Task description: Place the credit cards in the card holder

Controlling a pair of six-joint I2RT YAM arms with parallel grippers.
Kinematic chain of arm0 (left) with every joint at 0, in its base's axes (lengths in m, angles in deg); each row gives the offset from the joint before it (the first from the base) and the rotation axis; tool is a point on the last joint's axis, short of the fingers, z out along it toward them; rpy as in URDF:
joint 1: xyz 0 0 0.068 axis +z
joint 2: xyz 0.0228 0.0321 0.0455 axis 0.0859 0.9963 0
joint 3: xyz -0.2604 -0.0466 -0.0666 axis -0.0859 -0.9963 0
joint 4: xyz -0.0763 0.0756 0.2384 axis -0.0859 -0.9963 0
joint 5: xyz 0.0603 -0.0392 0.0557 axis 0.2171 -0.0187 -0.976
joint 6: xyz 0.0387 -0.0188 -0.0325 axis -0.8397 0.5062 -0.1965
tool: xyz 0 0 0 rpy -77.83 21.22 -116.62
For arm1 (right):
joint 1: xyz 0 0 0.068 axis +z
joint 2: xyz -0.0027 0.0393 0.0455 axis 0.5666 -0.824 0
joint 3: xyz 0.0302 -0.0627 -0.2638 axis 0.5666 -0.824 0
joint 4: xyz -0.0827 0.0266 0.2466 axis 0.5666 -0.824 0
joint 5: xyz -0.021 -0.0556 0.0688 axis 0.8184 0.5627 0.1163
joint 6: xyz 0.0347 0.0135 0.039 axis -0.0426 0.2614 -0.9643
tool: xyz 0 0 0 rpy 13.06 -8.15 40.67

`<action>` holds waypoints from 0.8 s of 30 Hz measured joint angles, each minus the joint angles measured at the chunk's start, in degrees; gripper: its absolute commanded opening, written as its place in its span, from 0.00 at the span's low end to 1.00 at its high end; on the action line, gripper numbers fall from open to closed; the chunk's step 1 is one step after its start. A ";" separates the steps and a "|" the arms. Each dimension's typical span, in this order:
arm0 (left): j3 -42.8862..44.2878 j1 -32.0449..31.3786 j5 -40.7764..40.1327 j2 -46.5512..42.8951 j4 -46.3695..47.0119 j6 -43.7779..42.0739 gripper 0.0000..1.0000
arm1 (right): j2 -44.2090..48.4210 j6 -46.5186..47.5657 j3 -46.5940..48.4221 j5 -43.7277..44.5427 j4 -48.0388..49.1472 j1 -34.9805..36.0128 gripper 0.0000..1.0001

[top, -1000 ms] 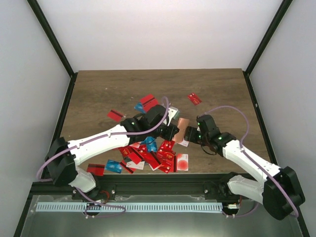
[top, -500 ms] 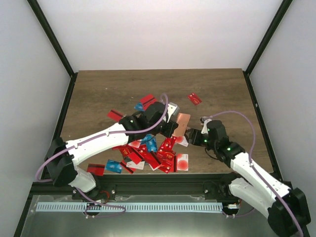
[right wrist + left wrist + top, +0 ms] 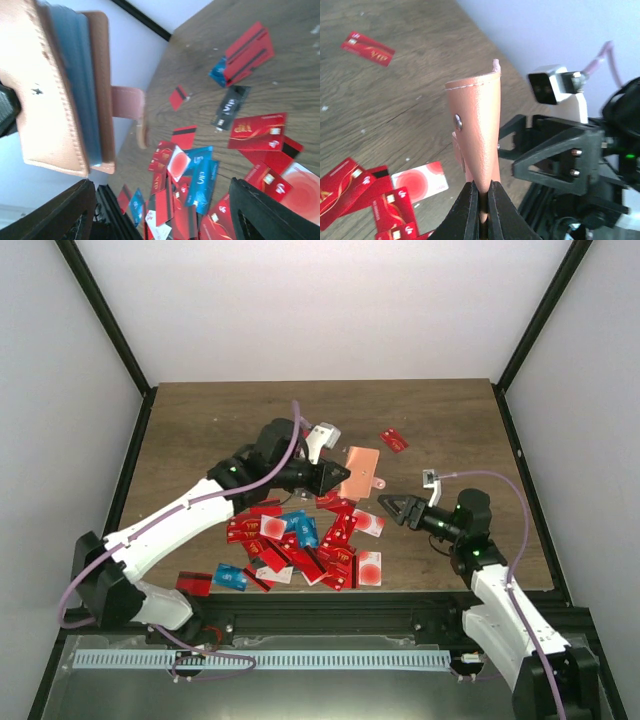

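Note:
My left gripper (image 3: 335,478) is shut on the left edge of the tan card holder (image 3: 359,473) and holds it up off the table. In the left wrist view the card holder (image 3: 477,125) stands upright from the pinched fingertips (image 3: 470,202). The right wrist view shows the card holder (image 3: 47,100) with a blue layer between its flaps. My right gripper (image 3: 396,508) is open and empty, a little right of the holder. The credit cards (image 3: 300,545), mostly red with some blue, lie heaped near the front edge. A dark grey card (image 3: 230,106) lies among the credit cards (image 3: 200,185).
One red card (image 3: 394,440) lies alone toward the back right, also seen as a red card (image 3: 367,48) in the left wrist view. A white card with red circles (image 3: 369,568) lies at the pile's right end. The table's front rail (image 3: 330,605) runs just in front of the pile.
The left arm has lifted the card holder up and toward the back. The right gripper has moved up, still to the right of the holder, and stands open.

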 measured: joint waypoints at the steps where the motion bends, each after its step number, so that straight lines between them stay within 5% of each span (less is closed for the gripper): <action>1: 0.26 0.24 1.07 -0.70 0.02 0.02 0.04 | -0.42 -0.48 -0.11 -1.36 1.88 -0.26 0.74; 24: 1.38 0.52 11.76 -2.73 0.52 1.53 0.04 | -7.74 -6.03 1.90 -12.09 18.23 -0.70 0.18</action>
